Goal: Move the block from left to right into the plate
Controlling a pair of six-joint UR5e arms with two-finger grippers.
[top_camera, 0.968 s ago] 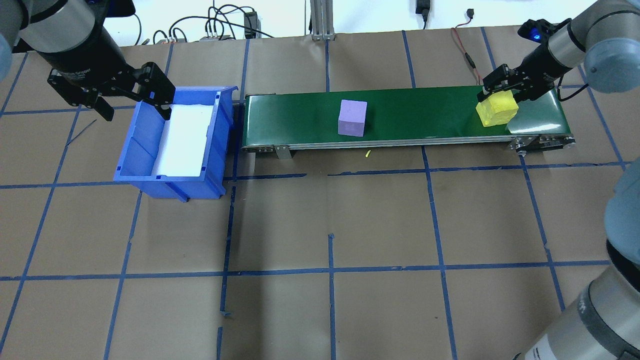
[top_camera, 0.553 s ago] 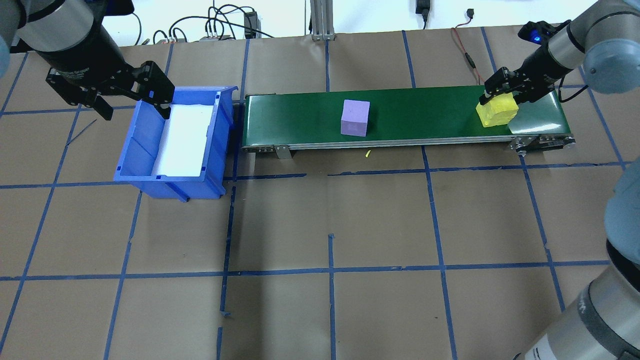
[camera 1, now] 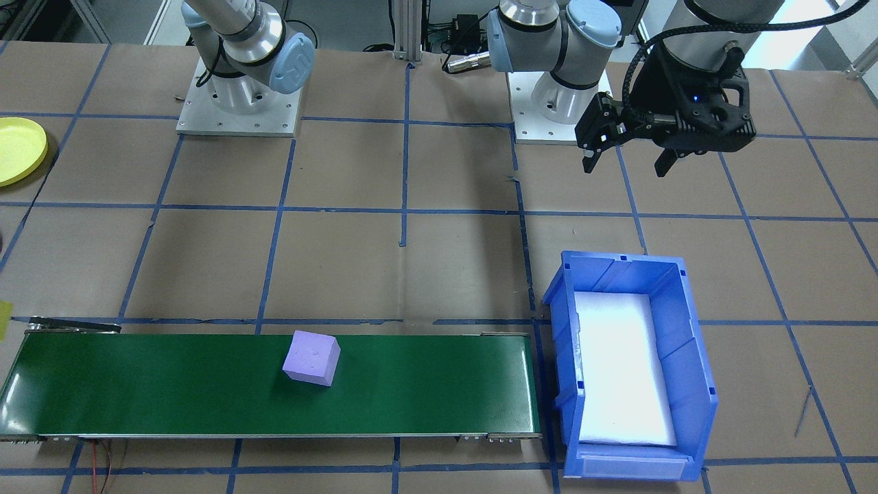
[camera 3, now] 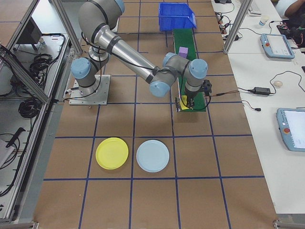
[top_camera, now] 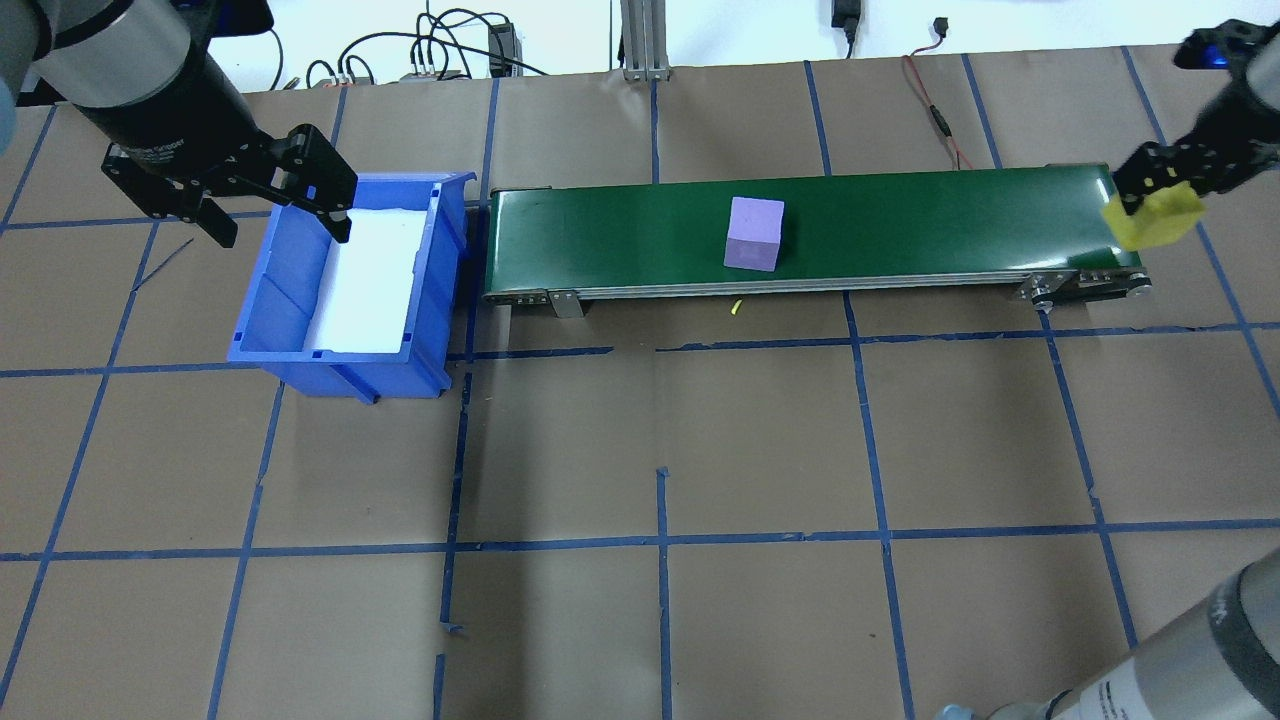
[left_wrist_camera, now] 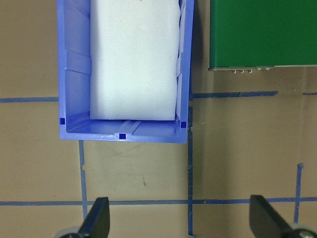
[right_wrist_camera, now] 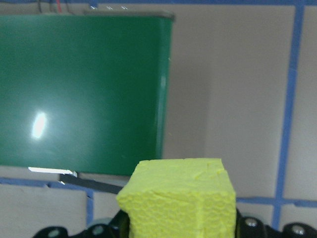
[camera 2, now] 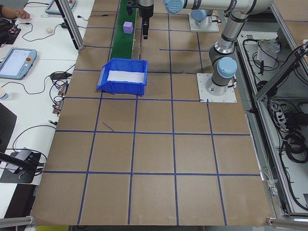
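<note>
Left end effector (top_camera: 270,200) hangs spread and empty by the bin (top_camera: 345,280). Purple block (top_camera: 754,233) rides the belt (top_camera: 900,230). Right end effector (top_camera: 1150,205) clamps the yellow block (top_camera: 1152,215) at the belt's end; next, carry it to the yellow plate (camera 3: 112,153).

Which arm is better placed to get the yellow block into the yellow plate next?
The right. Its gripper is shut on the yellow block, lifted past the conveyor end, on the side where the yellow plate lies. The left gripper hangs open by the blue bin, holding nothing.
</note>
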